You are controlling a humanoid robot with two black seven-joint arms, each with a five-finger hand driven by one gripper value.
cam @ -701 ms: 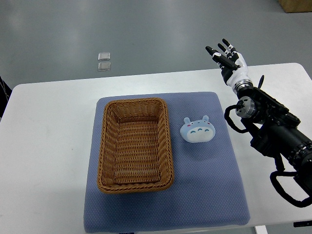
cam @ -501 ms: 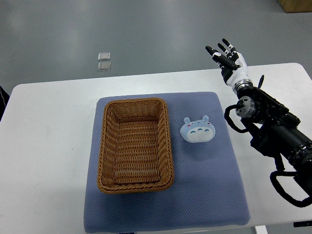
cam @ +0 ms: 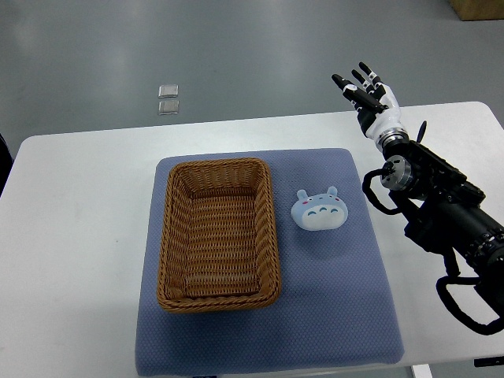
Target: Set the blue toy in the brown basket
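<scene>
A small pale blue toy (cam: 320, 210) with two little ears and a white face lies on the blue mat (cam: 339, 299), just right of the brown wicker basket (cam: 168, 236). The basket is empty. My right hand (cam: 365, 90) is raised beyond the table's far edge, up and to the right of the toy, well clear of it, with its fingers spread and holding nothing. Its dark arm (cam: 441, 213) runs in from the right edge. The left arm does not show.
The mat lies in the middle of a white table (cam: 79, 236). Two small clear squares (cam: 168, 99) lie on the grey floor beyond the table. A brown box corner (cam: 477, 8) shows at the top right.
</scene>
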